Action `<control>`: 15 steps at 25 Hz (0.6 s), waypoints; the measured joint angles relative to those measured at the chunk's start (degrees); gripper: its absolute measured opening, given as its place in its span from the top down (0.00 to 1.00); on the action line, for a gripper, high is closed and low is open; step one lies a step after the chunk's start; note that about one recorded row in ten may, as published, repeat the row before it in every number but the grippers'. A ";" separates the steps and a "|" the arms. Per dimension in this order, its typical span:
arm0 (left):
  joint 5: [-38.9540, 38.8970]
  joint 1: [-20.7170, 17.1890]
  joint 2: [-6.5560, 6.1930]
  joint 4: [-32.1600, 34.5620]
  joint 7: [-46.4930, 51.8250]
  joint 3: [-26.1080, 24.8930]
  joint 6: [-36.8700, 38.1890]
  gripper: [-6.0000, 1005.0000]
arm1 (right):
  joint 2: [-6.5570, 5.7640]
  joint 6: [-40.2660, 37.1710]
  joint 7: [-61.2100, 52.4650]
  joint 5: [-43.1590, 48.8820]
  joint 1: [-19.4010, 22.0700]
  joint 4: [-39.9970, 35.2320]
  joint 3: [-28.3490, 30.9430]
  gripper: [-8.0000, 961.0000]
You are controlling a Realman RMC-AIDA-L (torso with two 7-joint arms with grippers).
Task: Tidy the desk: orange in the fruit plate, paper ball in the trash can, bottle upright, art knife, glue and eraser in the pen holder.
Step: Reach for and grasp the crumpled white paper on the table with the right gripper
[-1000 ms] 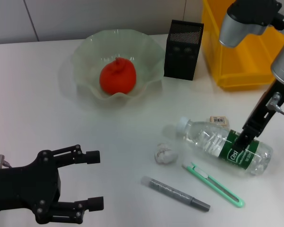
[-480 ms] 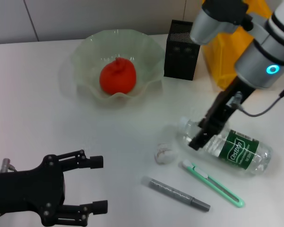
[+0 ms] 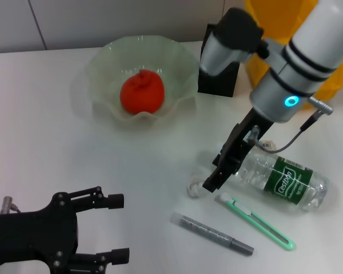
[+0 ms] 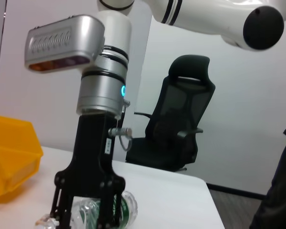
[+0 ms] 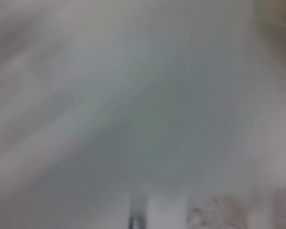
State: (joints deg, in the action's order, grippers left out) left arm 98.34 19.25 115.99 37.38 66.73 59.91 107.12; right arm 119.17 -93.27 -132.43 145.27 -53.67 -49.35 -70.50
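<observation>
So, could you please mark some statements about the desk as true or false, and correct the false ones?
1. The orange lies in the fruit plate. True.
2. The bottle stands upright. False: it lies on its side on the desk.
3. The right end effector is low over the paper ball, at the cap end of the bottle. True.
4. The art knife is in the pen holder. False: it lies on the desk near the bottle.
5. The left end effector holds the glue. False: it is open, holds nothing, and is apart from the glue.
</observation>
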 joint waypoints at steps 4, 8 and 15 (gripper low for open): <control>1.26 -0.31 0.17 -0.21 -1.25 -0.40 -0.45 0.14 | 0.35 5.55 -0.04 -1.35 -0.24 2.64 -5.29 0.30; 1.26 -0.31 0.17 -0.21 -1.25 -0.40 -0.45 0.14 | 0.37 7.89 0.08 -3.30 -0.30 3.89 -7.36 0.30; 1.34 -0.16 0.77 -0.21 -1.35 -0.41 -0.78 0.14 | 0.46 10.92 0.04 -5.91 -0.60 5.92 -12.68 0.30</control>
State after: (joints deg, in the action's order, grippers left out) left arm 99.67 19.09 116.76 37.17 65.39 59.50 106.34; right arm 119.63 -82.35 -132.39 139.36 -54.27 -43.43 -83.18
